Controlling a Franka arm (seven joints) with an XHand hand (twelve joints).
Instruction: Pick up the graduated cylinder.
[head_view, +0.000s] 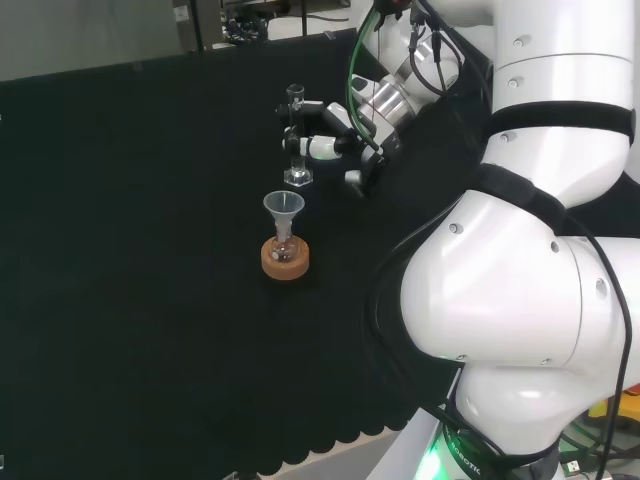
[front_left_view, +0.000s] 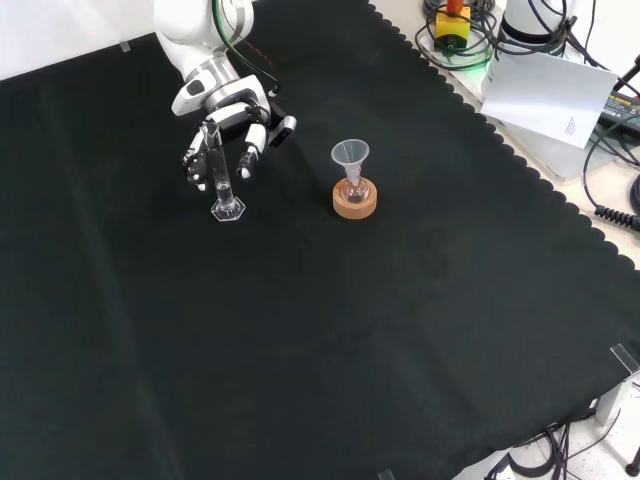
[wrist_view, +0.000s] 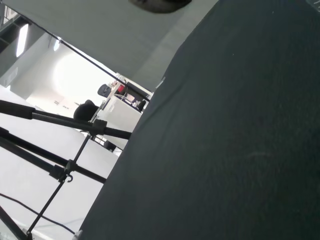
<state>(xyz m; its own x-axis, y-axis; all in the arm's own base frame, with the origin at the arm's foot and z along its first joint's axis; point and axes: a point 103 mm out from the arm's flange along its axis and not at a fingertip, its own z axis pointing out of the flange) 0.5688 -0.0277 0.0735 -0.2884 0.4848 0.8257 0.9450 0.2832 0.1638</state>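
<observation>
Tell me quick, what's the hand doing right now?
Hand: fingers open on either side of the cylinder, which stands upright with its base on the cloth.

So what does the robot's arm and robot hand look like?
The arm is big, white and rounded, with black bands at its joints and green and black cables near the wrist. The robot hand is black and white, with a silver wrist piece.

Bench cloth (front_left_view: 300, 340): black fabric, matt, scalloped edge. Graduated cylinder (front_left_view: 218, 175): clear, glossy, glass or plastic, can't tell which; hexagonal foot of the same clear material. Funnel (front_left_view: 350, 155): translucent, smooth. Small flask (front_left_view: 354, 190) under it: clear, shiny. Ring stand (front_left_view: 355, 203): cork, tan, rough, matt. Hand (front_left_view: 235, 125): black and white plastic look, smooth. Arm links (head_view: 520, 280): glossy white shells.
</observation>
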